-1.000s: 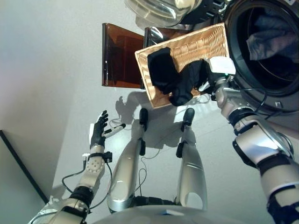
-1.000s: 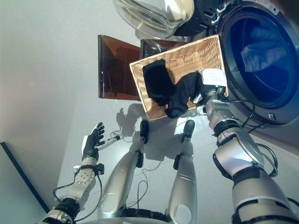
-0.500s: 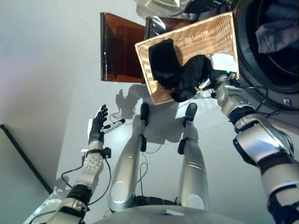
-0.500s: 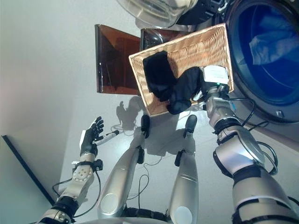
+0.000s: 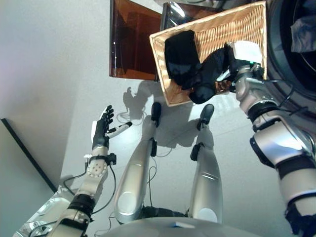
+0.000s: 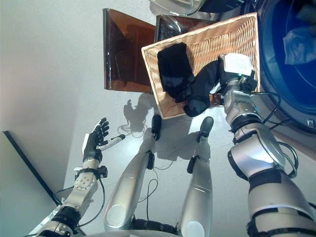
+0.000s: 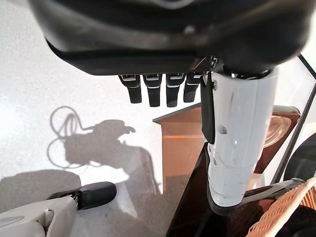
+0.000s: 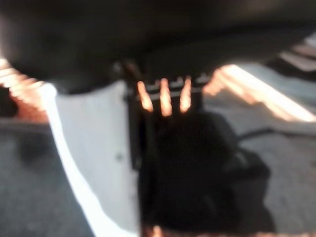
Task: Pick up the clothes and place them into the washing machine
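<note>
A wicker basket (image 5: 217, 24) sits on the floor before the washing machine (image 5: 291, 84), whose round drum (image 6: 291, 64) stands open with a pale cloth (image 6: 298, 42) inside. Two black garments lie in the basket: one (image 5: 180, 57) bunched at its left end, the other (image 5: 210, 76) hanging over the near rim. My right hand (image 5: 244, 54) is down in the basket, open on that second garment; the right wrist view shows dark cloth (image 8: 197, 163) under its fingers. My left hand (image 5: 101, 131) hangs open over the floor, far from the basket.
A brown translucent box (image 5: 131, 44) stands on the floor just left of the basket, with a second one (image 5: 173, 10) behind it. A dark strip (image 5: 29, 153) runs along the floor at far left.
The whole picture has shifted, so the camera moved. My right hand stays on the black garment at the basket's near rim. The left hand holds its open pose.
</note>
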Motion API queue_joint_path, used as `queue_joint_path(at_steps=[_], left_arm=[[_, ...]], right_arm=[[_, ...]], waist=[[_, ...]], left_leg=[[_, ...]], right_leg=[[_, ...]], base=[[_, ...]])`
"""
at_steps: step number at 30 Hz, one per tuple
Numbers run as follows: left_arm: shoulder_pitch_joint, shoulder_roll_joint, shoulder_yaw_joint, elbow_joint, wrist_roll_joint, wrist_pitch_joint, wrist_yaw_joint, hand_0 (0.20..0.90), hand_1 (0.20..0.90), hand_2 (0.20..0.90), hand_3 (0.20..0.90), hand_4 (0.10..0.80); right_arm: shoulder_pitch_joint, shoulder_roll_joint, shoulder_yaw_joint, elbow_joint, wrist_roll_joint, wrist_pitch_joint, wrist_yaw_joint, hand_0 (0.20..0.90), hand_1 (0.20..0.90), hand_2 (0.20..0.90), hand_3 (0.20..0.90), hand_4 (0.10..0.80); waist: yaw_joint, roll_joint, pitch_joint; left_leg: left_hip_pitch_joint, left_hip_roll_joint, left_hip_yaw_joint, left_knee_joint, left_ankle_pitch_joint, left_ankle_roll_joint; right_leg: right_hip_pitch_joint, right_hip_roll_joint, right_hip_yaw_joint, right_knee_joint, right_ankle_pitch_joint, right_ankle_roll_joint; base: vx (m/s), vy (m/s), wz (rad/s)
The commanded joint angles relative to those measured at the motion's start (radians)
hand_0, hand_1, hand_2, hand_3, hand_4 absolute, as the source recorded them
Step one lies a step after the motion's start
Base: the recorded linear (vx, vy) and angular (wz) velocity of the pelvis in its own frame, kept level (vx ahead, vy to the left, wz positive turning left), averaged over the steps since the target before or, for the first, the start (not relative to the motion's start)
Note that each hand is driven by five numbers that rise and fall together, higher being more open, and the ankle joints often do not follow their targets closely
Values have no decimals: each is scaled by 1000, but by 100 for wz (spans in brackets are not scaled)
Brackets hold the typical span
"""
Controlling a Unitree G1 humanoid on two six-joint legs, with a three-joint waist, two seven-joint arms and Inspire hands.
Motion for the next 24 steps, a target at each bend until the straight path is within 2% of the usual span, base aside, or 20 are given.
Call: queue_joint_path(at_steps=[1,2,5,6,24], left_arm=[[80,71,13,-117,-13,-51,31,900,900,900,900,800],[80,71,13,-117,-13,-51,31,900,900,900,900,800],[77,68,15,-122,-17,-51,36,900,900,900,900,800],[78,68,16,-122,-17,-50,37,900,900,900,900,800],[82,69,13,-129,8,-59,81,900,900,900,900,800]], right_arm=[[-103,-69,82,-27,6,1,-11,900,900,900,900,800],[-103,-69,82,-27,6,1,-11,900,900,900,900,800],[-121,-79,84,-36,-1,7,-26,510,510,510,510,522],[-124,-81,88,-40,-10,11,-31,200,200,200,200,300],[-159,-93,73,-34,-114,82,-147,200,200,200,200,300]], waist=[[30,100,-19],[30,100,-19],[31,99,-19],[30,99,-19],[32,110,-19]], left_leg=[[-51,-12,-1,-115,111,-67],[-51,-12,-1,-115,111,-67],[-59,-11,1,-115,113,-66],[-61,-11,1,-116,113,-66],[-66,-15,4,-115,108,-62]], right_leg=[[-77,26,29,147,-115,1],[-77,26,29,147,-115,1],[-84,28,30,144,-110,1],[-87,28,30,144,-110,1],[-95,29,38,150,-116,2]], base=[[0,0,0],[0,0,0],[0,2,-1],[0,0,0],[-1,2,-1]])
